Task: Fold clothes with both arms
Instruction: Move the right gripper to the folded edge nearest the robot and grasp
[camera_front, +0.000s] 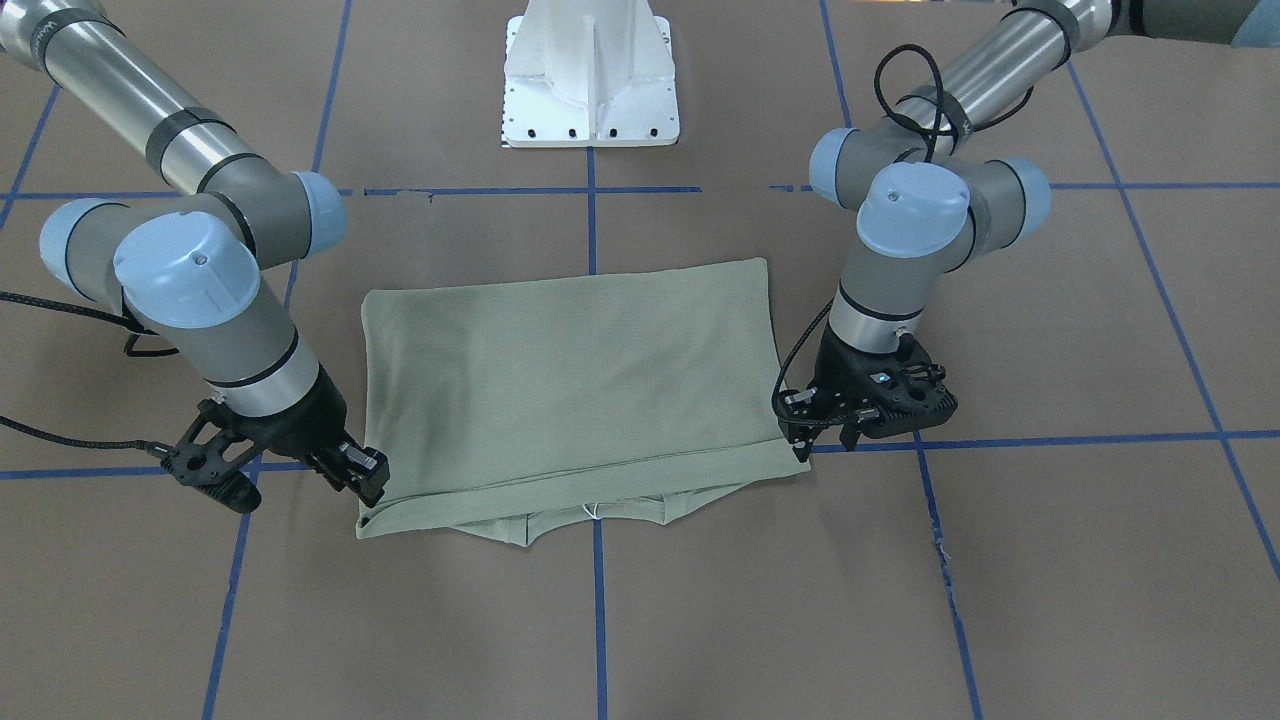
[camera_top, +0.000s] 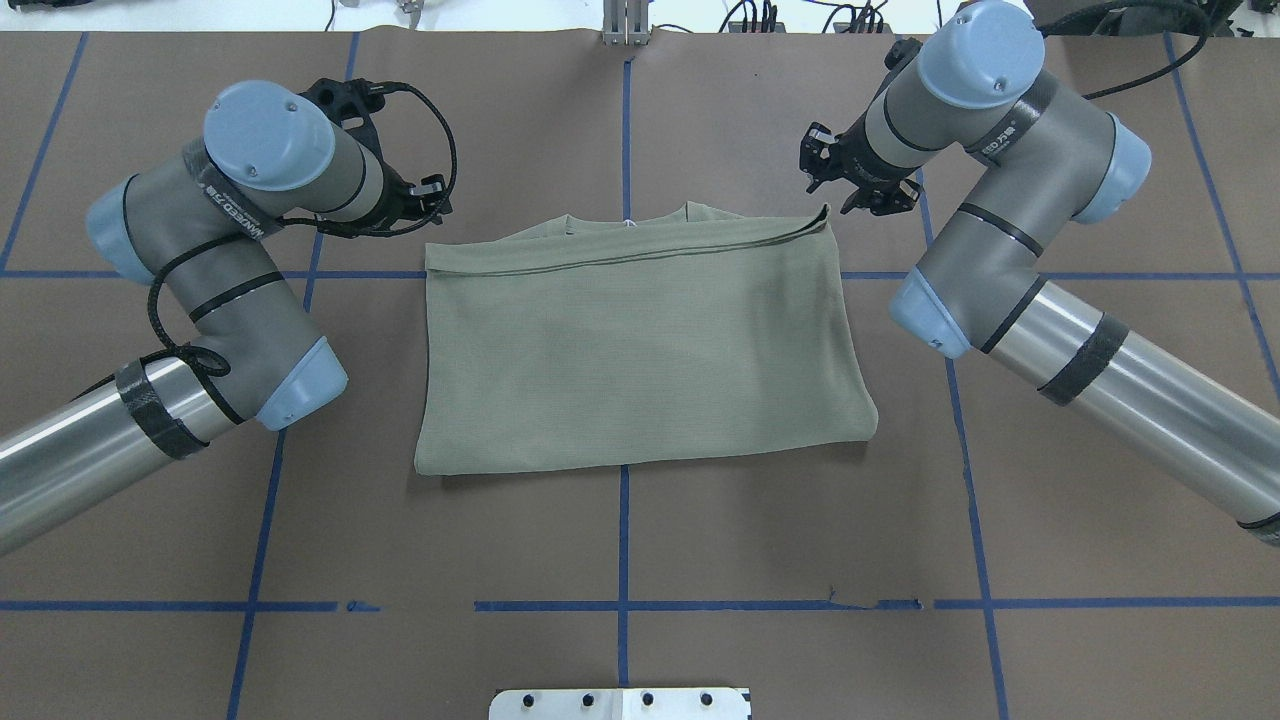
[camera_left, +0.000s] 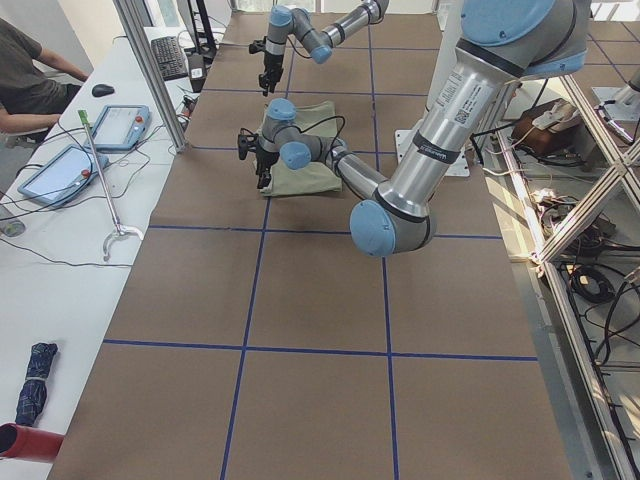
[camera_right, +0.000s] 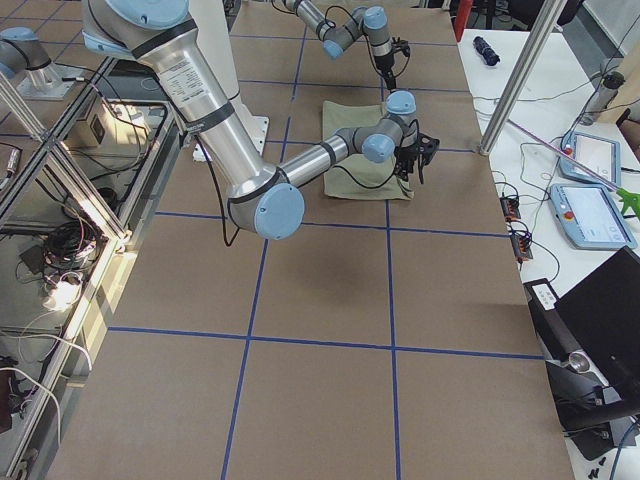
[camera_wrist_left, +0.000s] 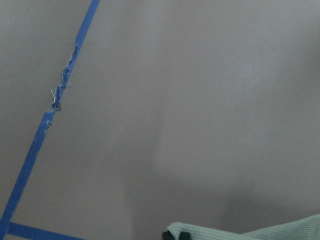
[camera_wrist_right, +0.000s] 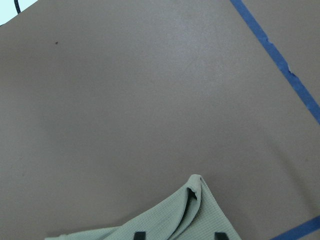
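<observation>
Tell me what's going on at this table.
The robot's left arm and right arm are folding a green shirt on a brown table. The shirt lies flat, doubled into a rectangle, with the collar poking out under the folded edge on the side away from the robot. The right gripper is open at one corner of that edge, which stands up slightly. The left gripper is at the other corner; whether it grips the cloth is unclear.
</observation>
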